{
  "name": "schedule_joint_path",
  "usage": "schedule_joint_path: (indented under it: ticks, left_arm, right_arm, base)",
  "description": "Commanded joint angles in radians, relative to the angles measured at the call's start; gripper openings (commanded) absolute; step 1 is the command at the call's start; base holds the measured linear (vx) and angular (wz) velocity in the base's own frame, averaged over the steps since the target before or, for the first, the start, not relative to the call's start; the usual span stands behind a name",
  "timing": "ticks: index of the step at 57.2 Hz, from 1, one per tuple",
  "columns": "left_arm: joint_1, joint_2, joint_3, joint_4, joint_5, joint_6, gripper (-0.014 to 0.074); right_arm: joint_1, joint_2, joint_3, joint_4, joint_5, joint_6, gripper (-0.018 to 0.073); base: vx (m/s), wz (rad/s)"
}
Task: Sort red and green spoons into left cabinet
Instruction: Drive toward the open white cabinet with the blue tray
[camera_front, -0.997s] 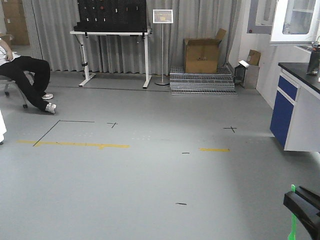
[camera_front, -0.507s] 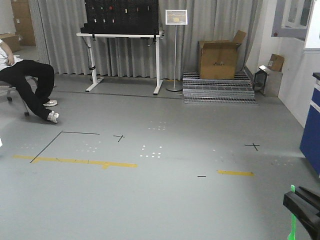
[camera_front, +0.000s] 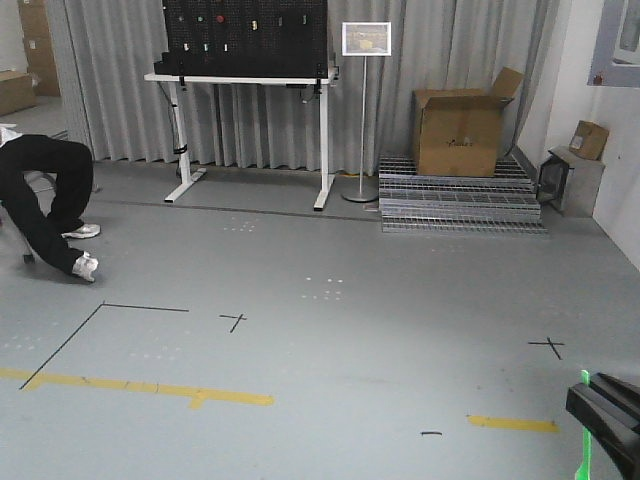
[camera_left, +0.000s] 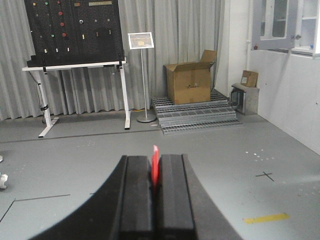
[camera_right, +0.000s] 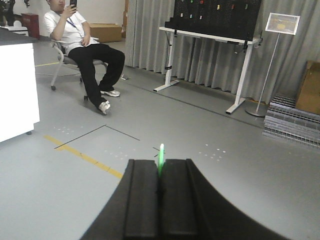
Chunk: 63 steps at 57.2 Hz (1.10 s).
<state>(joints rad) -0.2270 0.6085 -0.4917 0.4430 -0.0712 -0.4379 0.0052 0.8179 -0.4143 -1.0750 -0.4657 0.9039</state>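
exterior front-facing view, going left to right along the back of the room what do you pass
seated person → white table with the black pegboard on it → sign stand → large cardboard box → small cardboard box

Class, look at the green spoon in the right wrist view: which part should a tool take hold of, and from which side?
The straight handle, pinched from its two sides, as the right tool does now. The green spoon is long and thin, so a squeeze across it should hold it steady. Only a short tip pokes out ahead, and which end that is cannot be told.
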Motion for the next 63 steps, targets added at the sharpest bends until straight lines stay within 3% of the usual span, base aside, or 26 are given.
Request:
schedule_joint_path:
  ticks: [1, 63]
  left_arm:
    - [-0.003, 0.000, -0.027, -0.011, -0.074, -0.005, -0.0006]
    - [-0.003, 0.000, -0.027, -0.011, -0.061, -0.005, -0.0006]
  right_arm:
    - [-0.003, -0.005, -0.031, 0.025, -0.039, -0.003, -0.0006]
    - [-0.003, -0.005, -0.031, 0.023, -0.044, -0.003, -0.0006]
  base:
    - [0.70, -0.06]
    - [0.69, -0.10]
